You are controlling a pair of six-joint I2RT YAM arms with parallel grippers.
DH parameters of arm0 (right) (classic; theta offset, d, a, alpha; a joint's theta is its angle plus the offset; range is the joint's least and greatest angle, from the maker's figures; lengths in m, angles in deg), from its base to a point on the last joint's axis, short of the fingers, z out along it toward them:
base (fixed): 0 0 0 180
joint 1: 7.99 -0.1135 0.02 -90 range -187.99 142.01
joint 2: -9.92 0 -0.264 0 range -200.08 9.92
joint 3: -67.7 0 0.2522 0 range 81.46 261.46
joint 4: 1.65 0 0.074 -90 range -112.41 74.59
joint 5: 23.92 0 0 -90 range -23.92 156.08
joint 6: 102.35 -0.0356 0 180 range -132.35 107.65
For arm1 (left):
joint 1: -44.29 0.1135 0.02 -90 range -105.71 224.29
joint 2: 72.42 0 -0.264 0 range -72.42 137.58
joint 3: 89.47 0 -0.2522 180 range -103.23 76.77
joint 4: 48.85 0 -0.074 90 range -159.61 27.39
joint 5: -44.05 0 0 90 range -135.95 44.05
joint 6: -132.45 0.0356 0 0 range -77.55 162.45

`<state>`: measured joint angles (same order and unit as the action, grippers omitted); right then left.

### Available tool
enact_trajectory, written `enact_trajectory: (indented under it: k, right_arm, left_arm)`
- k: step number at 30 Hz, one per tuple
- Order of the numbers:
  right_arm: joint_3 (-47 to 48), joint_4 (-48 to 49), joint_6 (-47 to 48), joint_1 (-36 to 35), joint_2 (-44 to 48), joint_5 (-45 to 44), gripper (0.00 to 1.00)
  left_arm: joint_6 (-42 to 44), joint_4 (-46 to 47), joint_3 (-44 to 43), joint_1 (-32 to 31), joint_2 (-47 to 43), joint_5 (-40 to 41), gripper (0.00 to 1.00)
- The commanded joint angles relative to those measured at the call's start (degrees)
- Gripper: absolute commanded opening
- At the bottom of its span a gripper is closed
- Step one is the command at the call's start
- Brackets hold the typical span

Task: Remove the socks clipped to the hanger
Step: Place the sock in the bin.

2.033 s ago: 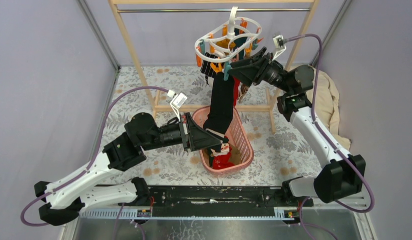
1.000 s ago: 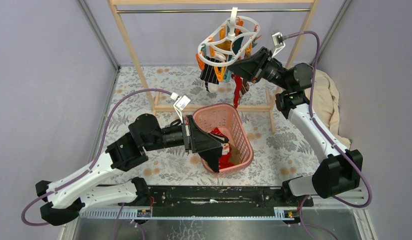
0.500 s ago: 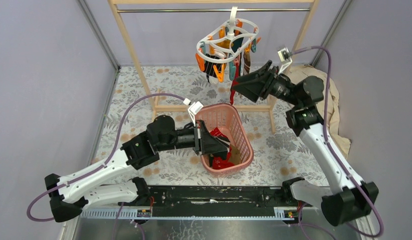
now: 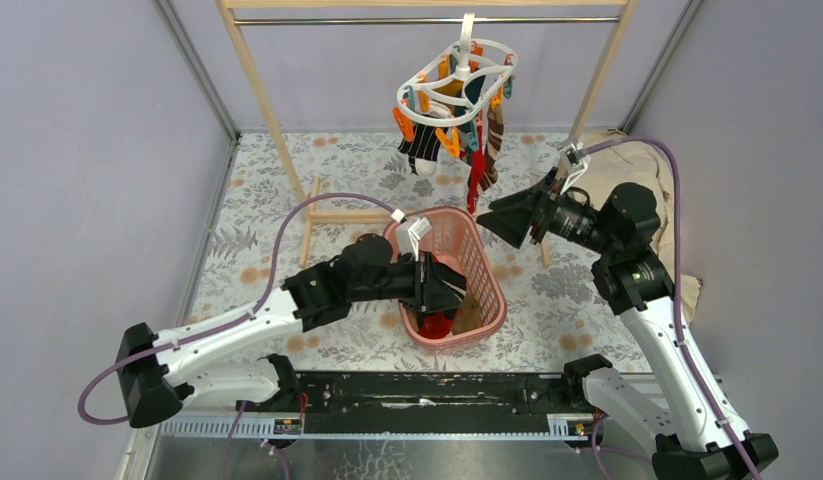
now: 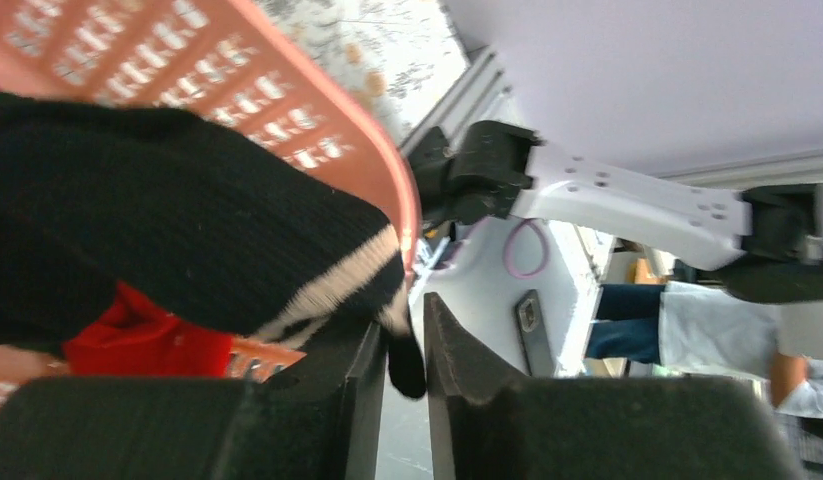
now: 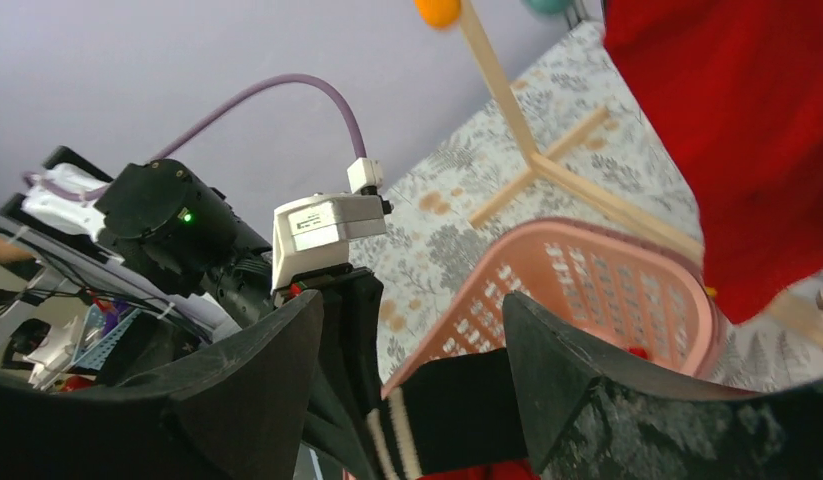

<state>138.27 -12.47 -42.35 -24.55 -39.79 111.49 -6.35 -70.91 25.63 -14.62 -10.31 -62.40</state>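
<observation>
Several socks (image 4: 424,148) hang clipped to the hanger (image 4: 465,70) on the wooden rack (image 4: 257,80), among them a long red sock (image 4: 474,185) dangling limp above the pink basket (image 4: 484,250). The step in hand looks like the drop-off. The left gripper (image 5: 402,340), down in the basket, pinches the striped cuff of a black sock (image 5: 167,240) between nearly closed fingers and should release next. The right gripper (image 6: 412,310) gapes wide and empty below the hanger, probably ready for the red sock.
</observation>
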Motion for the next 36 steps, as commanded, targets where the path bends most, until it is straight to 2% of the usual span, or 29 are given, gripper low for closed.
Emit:
enact_trajectory:
  k: [1,4,10,15,24,36]
  right_arm:
    - [-0.35,-8.6,5.2,-0.23,0.82,-4.14,0.73]
    - [-1.09,-9.37,5.5,-0.23,1.23,-4.86,0.73]
    - [-1.45,-11.57,6.71,-0.25,1.78,-6.43,0.73]
    - [-0.95,-14.19,8.21,-0.19,1.85,-9.94,0.73]
    - [-0.35,-16.1,8.27,-0.23,-1.95,-26.53,0.73]
    - [-1.74,1.27,7.35,-0.1,-12.59,-37.05,0.7]
  left_arm:
    - [4.45,-4.85,-1.73,-0.41,4.41,5.71,0.28]
    - [6.51,-7.37,-3.42,-0.41,8.31,6.93,0.37]
    - [10.08,-15.14,-9.2,-0.41,15.93,11.01,0.62]
    - [10.7,-19.47,-11.54,-0.41,16.14,15.39,0.98]
    - [8.81,-23.22,-13.81,-0.5,8.54,18.35,0.99]
    - [5.28,-23.16,-11.57,-0.58,-3.31,18.02,0.99]
